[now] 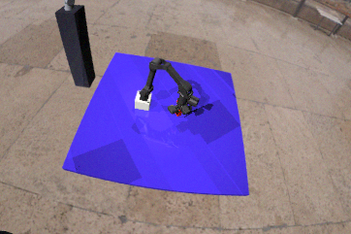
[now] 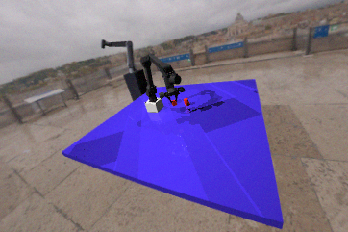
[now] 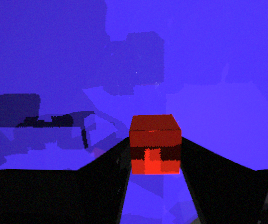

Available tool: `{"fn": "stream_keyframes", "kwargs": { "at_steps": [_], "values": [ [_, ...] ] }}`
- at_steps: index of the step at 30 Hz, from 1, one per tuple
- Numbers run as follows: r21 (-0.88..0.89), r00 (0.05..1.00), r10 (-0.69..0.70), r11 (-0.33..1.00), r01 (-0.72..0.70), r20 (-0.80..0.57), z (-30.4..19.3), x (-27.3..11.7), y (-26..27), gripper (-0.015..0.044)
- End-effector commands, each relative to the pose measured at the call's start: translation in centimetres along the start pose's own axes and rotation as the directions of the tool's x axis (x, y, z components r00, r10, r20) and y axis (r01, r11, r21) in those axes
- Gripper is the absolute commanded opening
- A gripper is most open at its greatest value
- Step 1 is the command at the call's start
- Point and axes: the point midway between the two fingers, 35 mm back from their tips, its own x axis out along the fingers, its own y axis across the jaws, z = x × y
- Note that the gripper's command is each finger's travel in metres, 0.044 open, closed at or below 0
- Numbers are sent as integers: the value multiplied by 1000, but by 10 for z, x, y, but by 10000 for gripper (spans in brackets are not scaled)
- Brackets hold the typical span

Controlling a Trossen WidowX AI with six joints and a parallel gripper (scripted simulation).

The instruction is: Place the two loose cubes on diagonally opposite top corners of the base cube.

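My gripper point(image 1: 178, 111) point(image 2: 173, 100) point(image 3: 153, 142) points down and is shut on a red cube. The held cube point(image 1: 178, 114) point(image 2: 174, 103) point(image 3: 155, 137) sits between the fingertips, looks roughly square to them, and appears above the blue surface in the wrist view. Another red shape point(image 2: 186, 101) stands just right of the held cube in the exterior view. It is too small to tell which cubes it is made of, and the arm mostly hides it in the top view. The base cube and the other loose cube cannot be told apart clearly.
The blue table top point(image 1: 160, 164) point(image 2: 192, 172) bears the white block point(image 1: 143, 104) point(image 2: 154, 106) at the arm's foot, left of the gripper. A dark post point(image 1: 77, 48) point(image 2: 135, 86) stands beyond the table's back left. Dark shadows lie around the gripper.
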Motion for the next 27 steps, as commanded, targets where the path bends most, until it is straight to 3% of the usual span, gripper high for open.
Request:
{"fn": "stream_keyframes", "kwargs": {
  "at_steps": [1,27],
  "values": [
    [13,1000,-1,1000,1,2,-4,-3,6,105],
    [191,1000,3,982,-1,-6,-58,3,72,105]
  ]
}}
